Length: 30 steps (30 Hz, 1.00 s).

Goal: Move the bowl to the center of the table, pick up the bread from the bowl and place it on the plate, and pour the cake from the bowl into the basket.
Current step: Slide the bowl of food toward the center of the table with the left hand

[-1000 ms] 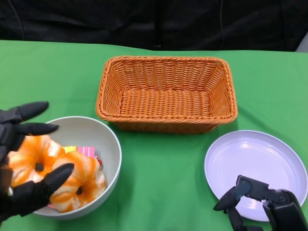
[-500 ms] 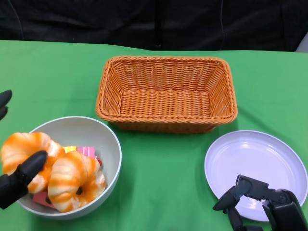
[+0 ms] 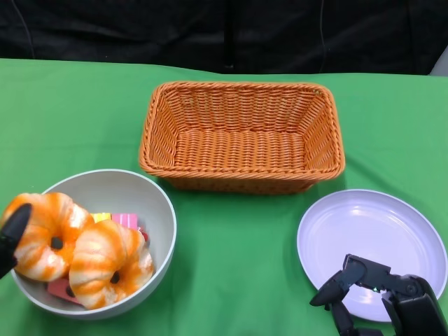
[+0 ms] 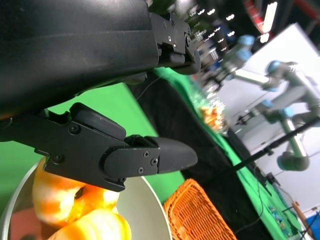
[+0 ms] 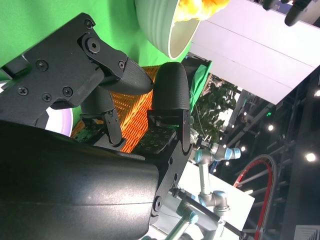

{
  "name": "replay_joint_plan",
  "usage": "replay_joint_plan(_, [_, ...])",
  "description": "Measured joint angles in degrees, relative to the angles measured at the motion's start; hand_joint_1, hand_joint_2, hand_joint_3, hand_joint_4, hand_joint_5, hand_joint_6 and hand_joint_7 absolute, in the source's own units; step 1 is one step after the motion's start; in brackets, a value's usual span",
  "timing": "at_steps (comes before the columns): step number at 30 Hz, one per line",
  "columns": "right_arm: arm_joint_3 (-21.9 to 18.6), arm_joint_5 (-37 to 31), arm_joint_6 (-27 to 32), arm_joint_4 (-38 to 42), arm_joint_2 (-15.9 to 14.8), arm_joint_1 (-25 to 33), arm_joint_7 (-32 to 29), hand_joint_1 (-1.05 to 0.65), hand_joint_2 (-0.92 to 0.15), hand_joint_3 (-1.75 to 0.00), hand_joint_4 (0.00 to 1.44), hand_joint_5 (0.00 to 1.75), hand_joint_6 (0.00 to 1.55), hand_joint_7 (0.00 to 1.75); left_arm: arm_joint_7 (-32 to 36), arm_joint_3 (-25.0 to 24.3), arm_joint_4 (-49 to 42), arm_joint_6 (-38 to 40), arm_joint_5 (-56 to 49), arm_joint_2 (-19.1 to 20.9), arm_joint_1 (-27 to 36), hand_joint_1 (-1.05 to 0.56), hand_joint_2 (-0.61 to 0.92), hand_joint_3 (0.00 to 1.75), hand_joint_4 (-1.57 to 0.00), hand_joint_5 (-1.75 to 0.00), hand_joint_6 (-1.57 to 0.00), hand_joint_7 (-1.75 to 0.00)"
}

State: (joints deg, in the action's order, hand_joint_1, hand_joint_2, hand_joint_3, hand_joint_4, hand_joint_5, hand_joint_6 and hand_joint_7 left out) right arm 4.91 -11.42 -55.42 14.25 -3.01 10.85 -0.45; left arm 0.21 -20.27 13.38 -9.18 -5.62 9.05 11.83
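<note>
A grey bowl [image 3: 159,204] stands at the table's front left, holding two orange glazed bread pieces [image 3: 110,260] over a pink cake [image 3: 124,220]. My left hand [image 3: 8,236] shows only as a black tip at the picture's left edge, above the outer bread piece and holding nothing. The left wrist view has its fingers [image 4: 150,157] stretched out above the bread [image 4: 60,200] and the bowl [image 4: 147,210]. My right hand [image 3: 383,294] rests with bent fingers at the front rim of the white plate [image 3: 371,227], empty. The orange wicker basket [image 3: 238,88] stands at the middle back.
Green cloth covers the table, with open cloth between bowl and plate. A black backdrop lies past the far edge. The right wrist view shows the bowl [image 5: 162,27], the basket [image 5: 134,136] and robot arms in the room behind.
My left hand, spread around the bread a second ago, has drawn back to the left and nearly left the picture. The bread stays in the bowl. The right hand has not moved.
</note>
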Motion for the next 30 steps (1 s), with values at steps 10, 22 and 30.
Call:
replay_joint_plan(10, [-0.02,0.10,0.00,0.00,-0.02,0.02,0.02,-0.37,-0.41,-1.25,0.71,1.55,0.82,1.18,-6.40,-1.08,0.11,17.03,16.03,1.84,-1.65,-0.82,0.92,0.76,0.00,-0.12,0.00,-0.15])
replay_joint_plan(22, [-0.06,0.13,0.02,-0.29,-0.20,0.13,0.23,-0.37,-0.42,-1.24,0.70,1.55,0.81,1.19,-9.60,-2.38,-0.16,34.89,26.30,5.63,-5.42,-0.75,0.92,0.80,0.00,0.00,0.00,-0.04])
replay_joint_plan(30, [-0.10,0.24,0.14,-0.95,-0.63,0.50,0.43,-0.37,-0.43,-1.23,0.71,1.55,0.81,1.19,-12.51,-5.31,-5.60,46.43,36.17,7.51,-9.37,-0.76,0.92,0.80,0.00,0.00,0.00,0.00])
